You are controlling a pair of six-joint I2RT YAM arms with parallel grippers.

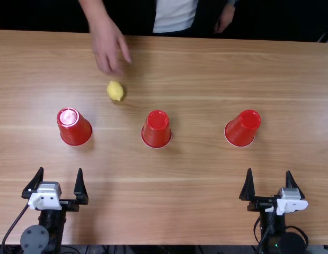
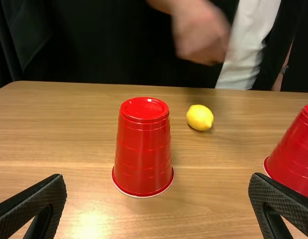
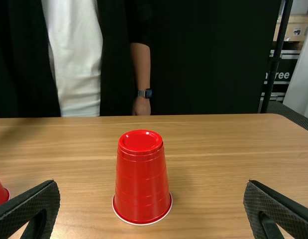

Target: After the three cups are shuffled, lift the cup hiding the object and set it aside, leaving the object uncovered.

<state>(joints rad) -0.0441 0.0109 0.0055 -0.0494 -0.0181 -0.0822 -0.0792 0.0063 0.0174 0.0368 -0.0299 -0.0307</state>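
**Both grippers spread wide and holding nothing; three red cups in a row, lemon in the open**

The left gripper [image 1: 60, 175] is raised at the near edge of the table [image 1: 206, 180]. Its two black fingers are spread far apart, with nothing between them and nothing touching them. The right gripper [image 1: 268, 175] sits the same way at the near edge, also wide open and holding nothing.

Straight ahead of the left gripper, well apart from it, the left red cup [image 1: 73, 127] stands upside down. The right red cup [image 1: 242, 127] stands upside down straight ahead of the right gripper, at about the same distance. The middle red cup [image 1: 156, 128], also upside down, is in line with them, ahead of the gap between the two grippers.

A small yellow lemon [image 1: 115, 90] lies bare on the table. It is beyond the left cup as seen from the left gripper and off toward the middle cup, touching neither cup. A person's hand [image 1: 108, 45] hangs over the table just past the lemon, fingers pointing down and apart from it.

The table is light brown wood with long grain lines. Behind its far edge the room is dark, with a black backdrop.
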